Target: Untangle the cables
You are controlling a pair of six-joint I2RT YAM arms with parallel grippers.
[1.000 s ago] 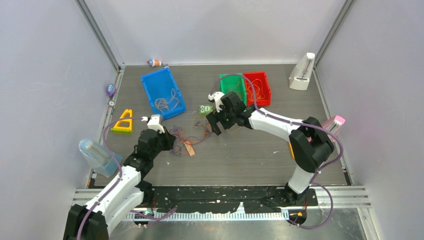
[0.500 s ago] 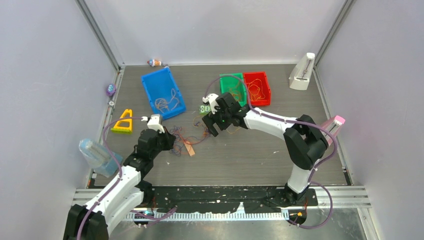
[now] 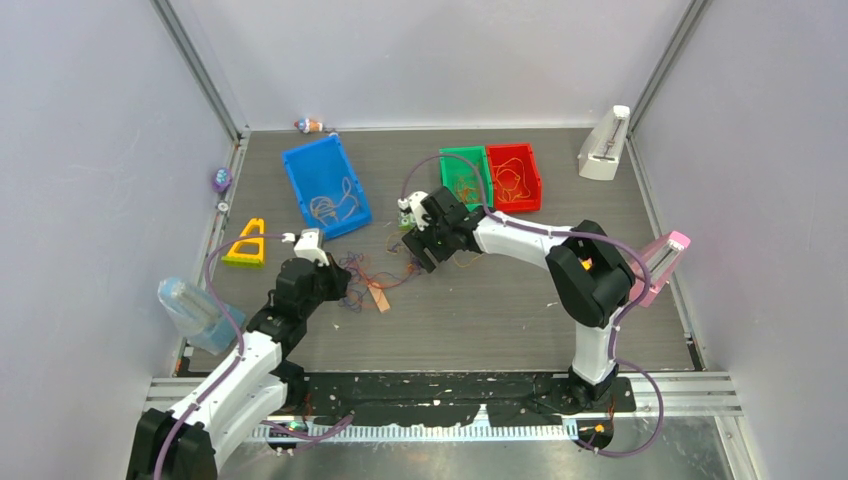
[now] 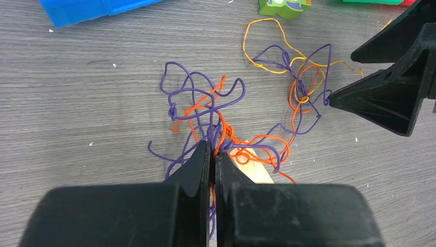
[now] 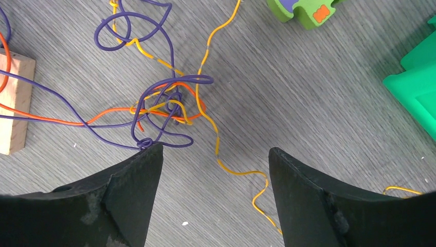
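A tangle of thin purple, orange and yellow cables (image 3: 380, 270) lies mid-table. In the left wrist view the purple and orange strands (image 4: 205, 110) bunch over a small wooden block (image 4: 255, 167). My left gripper (image 4: 213, 149) is shut on purple and orange strands at the near side of the tangle. In the right wrist view a knot of purple, orange and yellow cable (image 5: 167, 105) lies just ahead of my open right gripper (image 5: 216, 152). A yellow strand (image 5: 241, 172) runs between its fingers, untouched. The right gripper (image 3: 428, 252) hovers at the tangle's right end.
A blue bin (image 3: 325, 185), a green bin (image 3: 465, 172) and a red bin (image 3: 513, 175) at the back hold loose cables. A green toy piece (image 3: 408, 218) lies by the right gripper. A yellow triangle frame (image 3: 247, 243) and a plastic bottle (image 3: 195, 312) are at left.
My right arm has moved down toward the tangle, its gripper now at the tangle's right end. My left arm has stayed put.
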